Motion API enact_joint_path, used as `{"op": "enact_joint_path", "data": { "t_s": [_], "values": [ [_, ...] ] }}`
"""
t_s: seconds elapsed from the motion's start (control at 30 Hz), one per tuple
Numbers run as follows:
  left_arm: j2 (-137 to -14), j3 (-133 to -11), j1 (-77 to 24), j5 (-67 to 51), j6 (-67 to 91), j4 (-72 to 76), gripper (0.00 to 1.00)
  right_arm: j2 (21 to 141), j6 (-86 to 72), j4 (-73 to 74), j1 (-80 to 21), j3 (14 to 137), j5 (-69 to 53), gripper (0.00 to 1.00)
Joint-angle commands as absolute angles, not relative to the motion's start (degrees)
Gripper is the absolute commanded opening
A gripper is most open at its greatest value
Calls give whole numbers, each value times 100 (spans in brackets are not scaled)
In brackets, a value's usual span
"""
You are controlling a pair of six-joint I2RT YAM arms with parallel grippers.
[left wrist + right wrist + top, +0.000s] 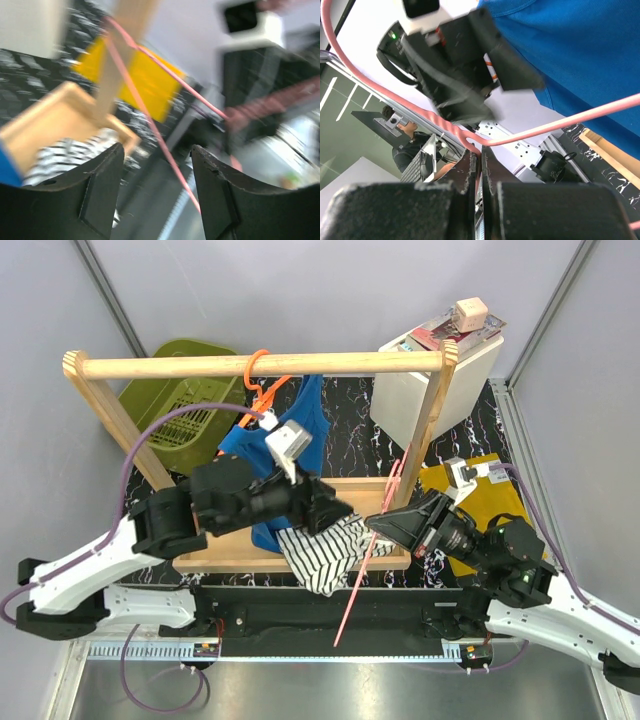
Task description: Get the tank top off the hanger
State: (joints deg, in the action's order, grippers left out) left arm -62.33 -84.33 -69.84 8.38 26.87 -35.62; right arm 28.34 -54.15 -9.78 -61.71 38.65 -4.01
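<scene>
Near: right gripper (479, 172) pinching pink hanger (550, 128) wire, jaws nearly closed on it. left gripper (157, 192) gaping wide, nothing between fingers, hovering just beside striped garment (322, 552), which is lying over wooden tray (230, 560).

Farther: tank top (312, 408) hanging at 12 o'clock from left gripper, draping from orange hanger (263, 395), which is hooking over rod (180, 366).

Far: white box (410, 400) sitting at 1 o'clock; red label on top too small for reading.

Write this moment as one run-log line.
left hand: open | right hand: shut on pink hanger | tank top: on orange hanger
</scene>
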Motion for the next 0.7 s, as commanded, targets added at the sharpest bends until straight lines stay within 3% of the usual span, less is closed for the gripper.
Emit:
{"op": "enact_joint_path", "data": {
  "t_s": [0.0, 0.43, 0.67],
  "values": [
    [-5565, -7553, -7110, -940, 3251, -2515, 58, 3137, -5396, -1608, -6144, 4007, -711, 0],
    [-5089, -6697, -8033, -484, 3981, -1829, 49, 4042, -5677, -2557, -6152, 4210, -1168, 0],
    [-5010, -6557, -8156, -299, 4122, -1811, 31, 4148, -5915, -3032, -6144, 4078, -1257, 0]
  ]
}}
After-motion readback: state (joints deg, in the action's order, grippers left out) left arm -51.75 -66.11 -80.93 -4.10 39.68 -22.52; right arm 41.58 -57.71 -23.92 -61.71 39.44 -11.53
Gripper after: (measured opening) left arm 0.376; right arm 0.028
